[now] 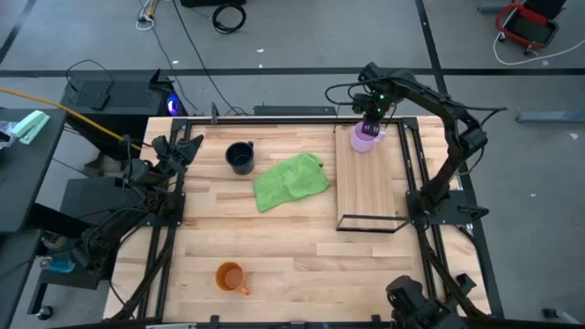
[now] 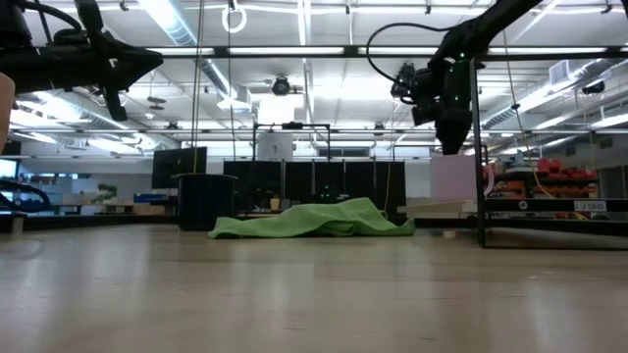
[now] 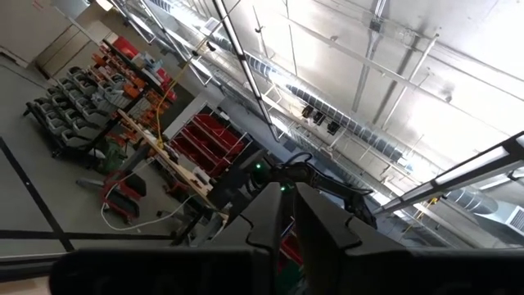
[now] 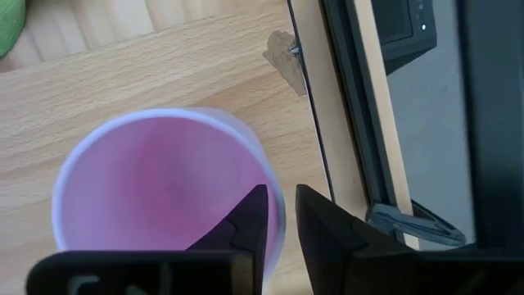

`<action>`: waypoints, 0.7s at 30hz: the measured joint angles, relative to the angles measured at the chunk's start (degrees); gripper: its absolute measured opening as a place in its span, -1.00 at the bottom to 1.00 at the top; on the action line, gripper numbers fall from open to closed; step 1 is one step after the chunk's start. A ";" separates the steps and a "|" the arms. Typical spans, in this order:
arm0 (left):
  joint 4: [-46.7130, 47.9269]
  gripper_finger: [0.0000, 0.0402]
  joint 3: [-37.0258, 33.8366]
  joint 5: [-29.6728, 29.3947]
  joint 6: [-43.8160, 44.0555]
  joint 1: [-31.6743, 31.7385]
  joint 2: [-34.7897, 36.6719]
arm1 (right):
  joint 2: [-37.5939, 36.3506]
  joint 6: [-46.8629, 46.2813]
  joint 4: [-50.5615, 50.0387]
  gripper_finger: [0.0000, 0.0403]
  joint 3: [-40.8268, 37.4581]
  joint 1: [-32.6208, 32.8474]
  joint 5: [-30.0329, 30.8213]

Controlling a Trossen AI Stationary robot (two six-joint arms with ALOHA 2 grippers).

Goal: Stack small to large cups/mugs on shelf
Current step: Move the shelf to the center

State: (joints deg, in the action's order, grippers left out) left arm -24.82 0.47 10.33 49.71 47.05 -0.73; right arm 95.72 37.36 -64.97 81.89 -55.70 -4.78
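The right gripper [image 4: 278, 215] straddles the rim of the purple mug [image 4: 155, 184], one finger inside and one outside, jaws parted slightly with the wall between them; whether they are pinching it cannot be told. Recommended practice: lift straight up, clearing the rim without tipping the mug. The mug stands directly below the gripper, at the far end of the shelf [image 1: 370, 187].

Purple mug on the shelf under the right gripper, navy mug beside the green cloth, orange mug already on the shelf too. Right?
Not quite: the orange mug is not on the shelf; the high view shows it on the tabletop at the near edge. The purple mug under the right gripper and the navy mug beside the green cloth are right.
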 joint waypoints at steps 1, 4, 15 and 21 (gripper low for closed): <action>0.02 -0.78 -0.02 0.00 0.00 0.00 0.00 | -0.34 0.00 0.00 -0.63 0.00 0.00 0.00; 0.00 -0.77 0.00 0.00 0.00 0.02 0.00 | -1.49 -0.04 -0.02 -0.63 0.00 0.00 0.00; -0.07 -0.74 -0.02 0.00 0.02 0.02 0.00 | -6.88 -2.73 -0.09 -0.63 0.02 0.01 0.00; -1.47 -0.74 0.00 0.00 0.08 0.02 -0.01 | -11.24 -6.06 -0.15 -0.63 0.06 0.86 0.01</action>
State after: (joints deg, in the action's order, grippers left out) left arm -26.29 0.47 10.33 49.79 47.07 -0.74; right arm 84.48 31.30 -65.12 81.94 -54.84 -4.77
